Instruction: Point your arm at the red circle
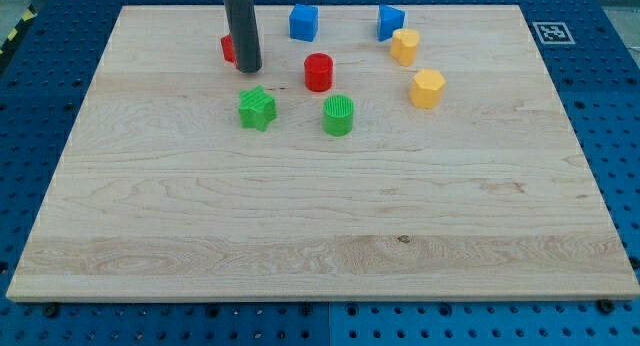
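Star (257, 108) left of cylinder (339, 115); cube (304, 23) above.

My tip (249, 70) rests low on the board, the dark rod rising nearly upright out of view.

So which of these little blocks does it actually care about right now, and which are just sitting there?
Part of the job:
- red circle
- my tip, to the view's left of the red circle, not touching it

Just lying about:
- red block, partly hidden behind the rod
- green star
- green circle
- blue cube
- second blue block
- two yellow blocks
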You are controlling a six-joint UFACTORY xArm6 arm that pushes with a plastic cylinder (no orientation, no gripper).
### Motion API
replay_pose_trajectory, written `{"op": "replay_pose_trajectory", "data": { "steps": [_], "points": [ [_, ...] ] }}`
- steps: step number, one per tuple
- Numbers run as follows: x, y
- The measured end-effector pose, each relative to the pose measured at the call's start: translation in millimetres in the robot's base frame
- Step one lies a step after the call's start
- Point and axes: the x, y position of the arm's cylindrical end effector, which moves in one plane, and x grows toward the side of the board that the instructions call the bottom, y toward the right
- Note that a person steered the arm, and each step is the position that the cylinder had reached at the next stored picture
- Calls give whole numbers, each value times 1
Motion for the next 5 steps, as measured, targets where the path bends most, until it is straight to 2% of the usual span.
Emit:
{"op": "replay_pose_trajectory", "data": {
  "steps": [4,5],
  "points": [
    [-4,52],
    [-25,58]
  ]
}}
